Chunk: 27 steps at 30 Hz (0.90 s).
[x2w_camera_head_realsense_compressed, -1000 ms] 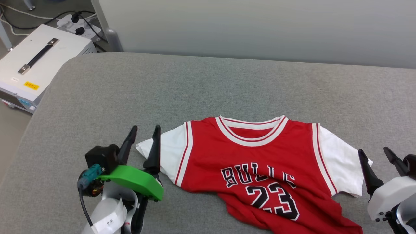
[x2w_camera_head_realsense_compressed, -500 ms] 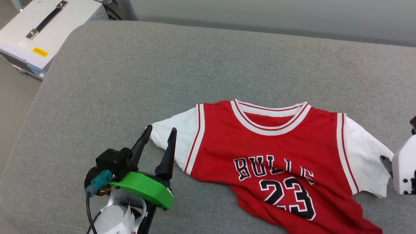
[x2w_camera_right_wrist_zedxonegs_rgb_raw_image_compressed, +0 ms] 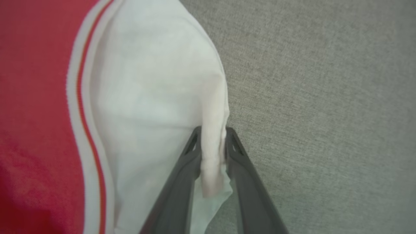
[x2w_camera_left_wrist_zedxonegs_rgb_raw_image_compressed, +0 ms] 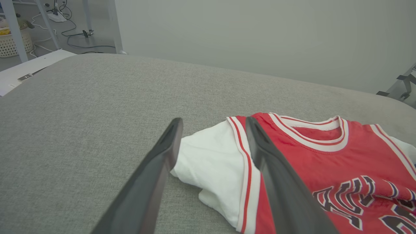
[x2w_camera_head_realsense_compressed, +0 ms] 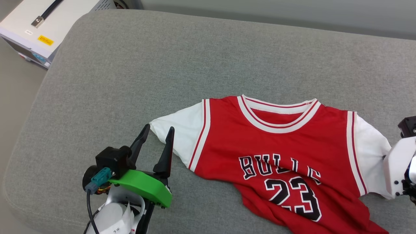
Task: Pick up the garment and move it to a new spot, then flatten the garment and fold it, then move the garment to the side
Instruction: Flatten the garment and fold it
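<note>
The garment (x2w_camera_head_realsense_compressed: pixel 279 152), a red jersey with white sleeves, lies face up on the grey cushion with "BULLS 23" showing; its lower hem is rumpled. My left gripper (x2w_camera_head_realsense_compressed: pixel 158 130) stands open at the tip of the left white sleeve (x2w_camera_left_wrist_zedxonegs_rgb_raw_image_compressed: pixel 211 156), one finger on each side of it, apart from the cloth (x2w_camera_left_wrist_zedxonegs_rgb_raw_image_compressed: pixel 302 156). My right gripper (x2w_camera_right_wrist_zedxonegs_rgb_raw_image_compressed: pixel 213 131) is shut on the folded edge of the right white sleeve (x2w_camera_right_wrist_zedxonegs_rgb_raw_image_compressed: pixel 152 81), pinching a ridge of fabric. In the head view its white housing (x2w_camera_head_realsense_compressed: pixel 398 169) sits over that sleeve and hides the fingers.
The grey cushion (x2w_camera_head_realsense_compressed: pixel 162 65) stretches wide behind and to the left of the jersey, with a rounded edge at the left. A white box with a black handle (x2w_camera_head_realsense_compressed: pixel 39 29) stands on the floor beyond that corner. A pale wall runs along the back.
The head camera has tilted down and shifted. My right gripper has come in over the right sleeve and shut on its edge. The left gripper stays open by the left sleeve.
</note>
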### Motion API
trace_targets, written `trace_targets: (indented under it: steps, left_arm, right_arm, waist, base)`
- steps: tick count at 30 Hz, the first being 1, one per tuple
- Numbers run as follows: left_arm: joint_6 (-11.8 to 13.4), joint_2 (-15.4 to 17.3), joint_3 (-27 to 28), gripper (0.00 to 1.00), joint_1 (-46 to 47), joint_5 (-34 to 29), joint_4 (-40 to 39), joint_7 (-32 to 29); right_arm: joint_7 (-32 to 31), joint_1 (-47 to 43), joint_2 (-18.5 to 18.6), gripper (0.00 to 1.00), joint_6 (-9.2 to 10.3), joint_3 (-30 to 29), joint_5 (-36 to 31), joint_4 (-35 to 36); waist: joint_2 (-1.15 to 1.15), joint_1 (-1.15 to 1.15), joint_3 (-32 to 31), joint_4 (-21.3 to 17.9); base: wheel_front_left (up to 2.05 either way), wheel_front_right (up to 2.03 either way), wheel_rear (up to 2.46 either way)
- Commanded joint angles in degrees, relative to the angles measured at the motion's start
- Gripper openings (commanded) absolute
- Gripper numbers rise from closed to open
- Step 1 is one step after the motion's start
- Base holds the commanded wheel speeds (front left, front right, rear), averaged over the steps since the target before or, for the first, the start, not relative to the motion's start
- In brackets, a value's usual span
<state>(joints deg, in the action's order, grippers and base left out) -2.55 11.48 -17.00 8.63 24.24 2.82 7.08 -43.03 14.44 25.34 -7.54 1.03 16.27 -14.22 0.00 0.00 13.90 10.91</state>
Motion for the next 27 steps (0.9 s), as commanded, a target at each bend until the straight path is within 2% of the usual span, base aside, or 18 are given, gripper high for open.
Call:
trace_targets:
  steps: [1,10,14,16,17,18,23,27]
  left_arm:
    - [0.33,0.47,-0.01,1.00,0.98,0.03,0.11,0.18]
    - [0.18,0.66,-0.56,1.00,0.75,0.86,0.65,-0.69]
    - [0.33,0.91,-0.54,1.00,0.71,1.14,0.64,-1.10]
    - [0.39,1.01,-0.60,1.00,0.80,1.18,0.72,-1.23]
    - [0.41,1.04,-0.66,1.00,0.90,1.21,0.80,-1.32]
    - [0.44,1.05,-0.70,1.00,0.99,1.23,0.84,-1.41]
    - [0.74,1.32,-0.39,1.00,1.56,1.53,1.51,-1.59]
    - [0.66,1.50,-0.11,1.00,1.73,2.01,2.41,-1.33]
  right_arm:
    - [0.95,0.12,1.32,0.00,0.05,0.31,-0.55,-1.63]
    - [5.53,0.06,11.06,0.00,0.05,1.60,-2.01,-3.85]
    - [7.81,0.44,13.80,0.00,0.05,3.51,-3.04,-6.84]
    - [9.02,1.02,13.39,0.00,0.05,3.63,-2.62,-9.11]
    - [9.74,1.33,12.95,0.75,0.05,3.69,-2.44,-10.19]
    - [10.51,1.66,12.67,1.00,0.05,3.63,-2.59,-10.95]
    - [17.55,4.52,10.11,1.00,0.05,1.20,-4.96,-13.10]
    - [24.52,5.38,8.05,1.00,0.05,-0.86,-7.45,-11.67]
  waist:
    - [0.00,0.00,-0.72,-0.51]
    - [0.00,0.00,-2.19,-1.68]
    - [0.00,0.00,-2.22,-2.22]
    - [0.00,0.00,-2.21,-2.44]
    - [0.00,0.00,-2.24,-2.56]
    - [0.00,0.00,-2.25,-2.66]
    - [0.00,0.00,-2.71,-3.84]
    - [0.00,0.00,-4.28,-5.05]
  base:
    - [0.00,0.00,0.00]
    - [0.00,0.00,0.00]
    - [0.00,0.00,0.00]
    - [0.00,0.00,0.00]
    - [0.00,0.00,0.00]
    - [0.00,0.00,0.00]
    - [0.00,0.00,0.00]
    - [0.00,0.00,0.00]
